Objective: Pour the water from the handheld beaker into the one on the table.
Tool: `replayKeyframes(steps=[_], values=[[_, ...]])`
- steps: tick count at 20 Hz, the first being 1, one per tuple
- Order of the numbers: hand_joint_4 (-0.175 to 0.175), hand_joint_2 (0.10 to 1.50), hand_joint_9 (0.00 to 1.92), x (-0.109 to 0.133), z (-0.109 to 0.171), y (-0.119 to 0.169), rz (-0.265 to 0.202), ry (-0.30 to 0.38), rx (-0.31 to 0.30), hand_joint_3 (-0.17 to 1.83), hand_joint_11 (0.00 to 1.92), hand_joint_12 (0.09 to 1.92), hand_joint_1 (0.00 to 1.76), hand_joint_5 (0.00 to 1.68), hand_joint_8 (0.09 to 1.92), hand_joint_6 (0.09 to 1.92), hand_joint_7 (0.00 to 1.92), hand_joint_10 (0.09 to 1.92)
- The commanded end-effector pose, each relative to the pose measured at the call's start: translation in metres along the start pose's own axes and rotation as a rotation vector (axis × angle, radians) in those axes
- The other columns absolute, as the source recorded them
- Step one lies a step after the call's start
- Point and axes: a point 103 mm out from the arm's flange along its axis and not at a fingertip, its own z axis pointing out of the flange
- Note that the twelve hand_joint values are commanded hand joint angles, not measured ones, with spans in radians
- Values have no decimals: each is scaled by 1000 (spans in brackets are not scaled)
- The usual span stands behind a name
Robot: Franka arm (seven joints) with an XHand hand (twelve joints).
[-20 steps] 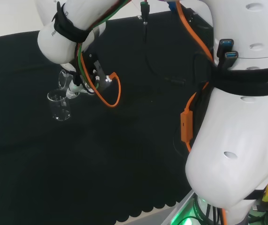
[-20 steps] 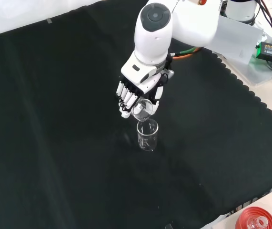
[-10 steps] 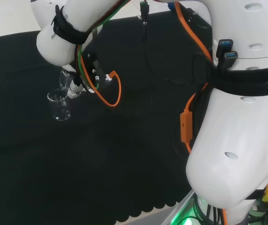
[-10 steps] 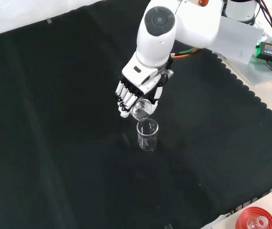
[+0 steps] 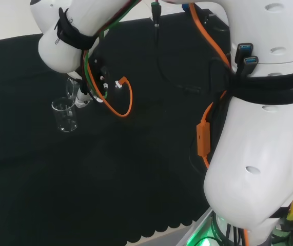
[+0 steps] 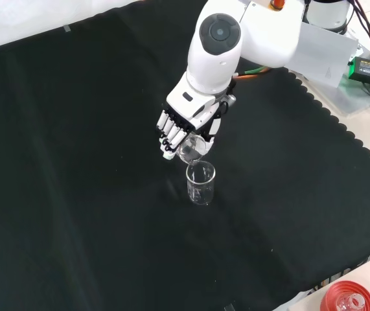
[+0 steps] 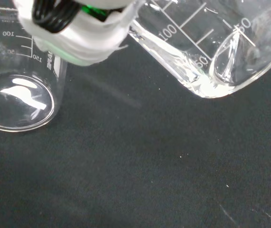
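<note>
- Currently, at the lower right corner of the front view, a red ribbed stand (image 6: 348, 299) is sitting at the near cloth edge, well apart from the work.
- Just below the centre of the front view, the table beaker (image 6: 200, 183) is standing upright on the black cloth (image 6: 74, 194). In the head view it is showing at the left, middle height (image 5: 65, 115).
- Directly above its rim, the handheld beaker (image 6: 190, 149) is hanging steeply tilted, mouth toward the table beaker. The two are near each other; contact cannot be confirmed.
- The hand (image 6: 186, 125) is gripping the handheld beaker, with its fingers (image 6: 170, 135) curling round the glass wall.
- The wrist view is showing what the other views are not: the handheld beaker's base end and graduation marks, water collecting in its lowest corner, and the table beaker's base (image 7: 19, 102). No stream is visible, and whether water has reached the table beaker cannot be told.
- The head view is showing the orange cable (image 5: 118, 100) looping beside the wrist; the big arm link is covering most of the hand.
- Handling judgement: the ware is appearing clear, rigid, light, smooth-walled and probably breakable. Holding round the mid-wall, clear of the spout, is looking correct. The empty-looking table beaker is likely tipping easily if knocked.
</note>
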Motion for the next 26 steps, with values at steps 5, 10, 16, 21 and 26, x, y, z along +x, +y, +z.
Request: replayKeyframes(steps=[5,10,16,21,26], values=[[-175,1103,1328,1,-2,0,-4,-28,8,-175,1073,865,1295,1151,741,749,1201,900],[-175,1103,1328,3,-2,-2,-7,-59,4,-175,1073,865,1294,1150,743,751,1200,902],[-175,1104,1327,6,-5,-3,-12,-83,5,-175,1073,866,1294,1148,745,753,1199,903],[-175,1104,1327,9,-8,-5,-18,-108,9,-175,1073,866,1294,1147,747,754,1198,904],[-175,1104,1326,12,-10,-7,-23,-136,10,-175,1073,867,1294,1146,749,756,1197,906]])
